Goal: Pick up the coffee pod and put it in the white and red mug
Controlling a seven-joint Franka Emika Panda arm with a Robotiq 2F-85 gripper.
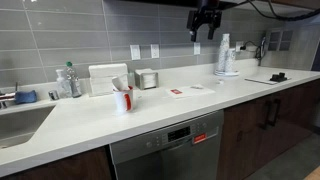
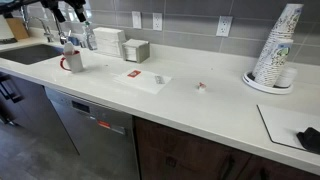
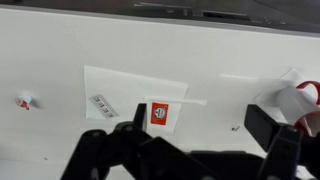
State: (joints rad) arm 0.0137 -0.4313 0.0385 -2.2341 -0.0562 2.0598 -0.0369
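Observation:
The white and red mug (image 1: 123,98) stands on the white counter; it also shows in an exterior view (image 2: 72,61) and at the right edge of the wrist view (image 3: 300,100). The coffee pod (image 2: 201,87) is a small white and red thing lying on the bare counter, seen at the far left of the wrist view (image 3: 24,101). My gripper (image 1: 205,20) hangs high above the counter, open and empty. In the wrist view its two dark fingers (image 3: 197,130) are spread wide over a white sheet (image 3: 120,85) with a red packet (image 3: 160,114).
A metal napkin holder and a stack of white paper towels stand by the tiled wall. A stack of paper cups (image 2: 275,50) stands on a plate. A sink (image 1: 15,120) is at one end, a dark object (image 2: 310,138) at the other.

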